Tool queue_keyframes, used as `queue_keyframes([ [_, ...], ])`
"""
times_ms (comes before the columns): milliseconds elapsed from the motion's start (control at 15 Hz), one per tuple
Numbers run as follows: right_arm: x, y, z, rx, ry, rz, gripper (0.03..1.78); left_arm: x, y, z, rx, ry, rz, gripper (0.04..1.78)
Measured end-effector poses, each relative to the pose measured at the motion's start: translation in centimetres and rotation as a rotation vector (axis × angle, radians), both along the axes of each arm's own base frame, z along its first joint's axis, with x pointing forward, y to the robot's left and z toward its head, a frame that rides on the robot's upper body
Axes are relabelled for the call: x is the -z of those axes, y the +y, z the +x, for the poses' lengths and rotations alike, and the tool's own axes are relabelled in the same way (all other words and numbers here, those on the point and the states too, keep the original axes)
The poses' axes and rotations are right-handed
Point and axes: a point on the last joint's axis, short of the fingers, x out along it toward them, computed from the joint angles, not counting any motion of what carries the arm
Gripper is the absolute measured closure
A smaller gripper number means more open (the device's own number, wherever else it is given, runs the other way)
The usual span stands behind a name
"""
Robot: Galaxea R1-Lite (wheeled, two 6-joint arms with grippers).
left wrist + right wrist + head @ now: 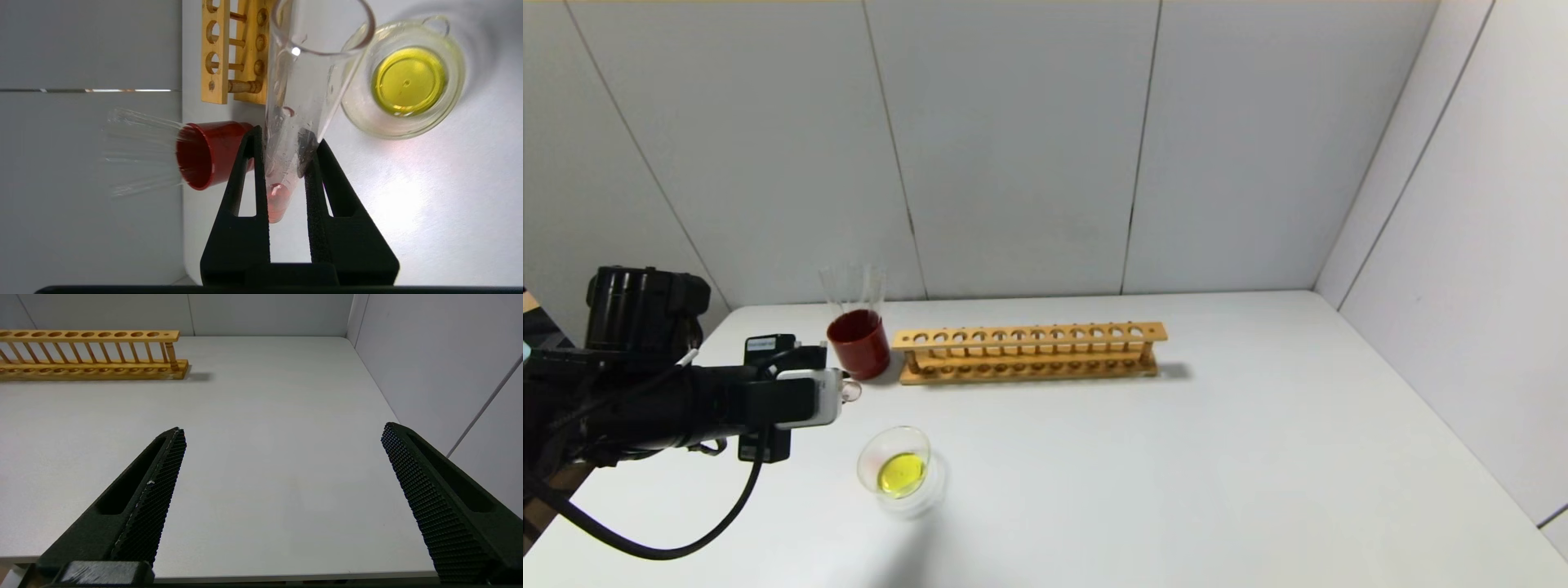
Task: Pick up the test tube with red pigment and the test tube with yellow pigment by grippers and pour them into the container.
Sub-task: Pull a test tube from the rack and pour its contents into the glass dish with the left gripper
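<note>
While the left gripper point(286, 163) holds the test tube with red pigment point(300, 106), treat that tube as thin, brittle glass. The black fingers point(249, 179) are closed on its lower part, just above the rounded end where a small amount of red liquid sits. The tube is held tilted above the table point(1176, 474), its open mouth pointing toward the container point(402, 77) but apparently not yet over the rim. Droplets cling to the inner wall.

Handling judgement: the tube is light and stiff. Smooth glass is slippery, so the padded finger faces must supply the friction. Excess clamping force may crack it; too little may let it rotate or slide during tilting. A hold near the closed end leaves the mouth free for pouring but gives a long unsupported length, so tilt slowly.

The container, a shallow clear dish, stands on the table in front of the red cup point(858, 343) and already holds yellow liquid. It is light and may shift if struck. Faint clear tubes rise from the red cup; their colour cannot be determined. The wooden rack point(1029, 353) beside the cup stands empty.

The right gripper point(282, 498) hangs parked near the table's front edge, fingers spread wide, holding nothing.
</note>
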Motion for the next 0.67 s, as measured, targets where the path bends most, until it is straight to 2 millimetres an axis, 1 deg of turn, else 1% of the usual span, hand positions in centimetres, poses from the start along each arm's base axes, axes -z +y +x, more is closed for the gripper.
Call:
queue_keyframes([
  [267,0.0,0.0,0.0,0.000,0.000,0.000,0.06,0.1,0.1,0.8,0.032,-0.063,0.139,1.52],
  [467,0.0,0.0,0.0,0.000,0.000,0.000,0.06,0.9,0.2,1.4,0.073,-0.080,0.202,1.52],
  [667,0.0,0.0,0.0,0.000,0.000,0.000,0.06,1.4,-0.1,2.4,0.130,-0.162,0.274,1.52],
])
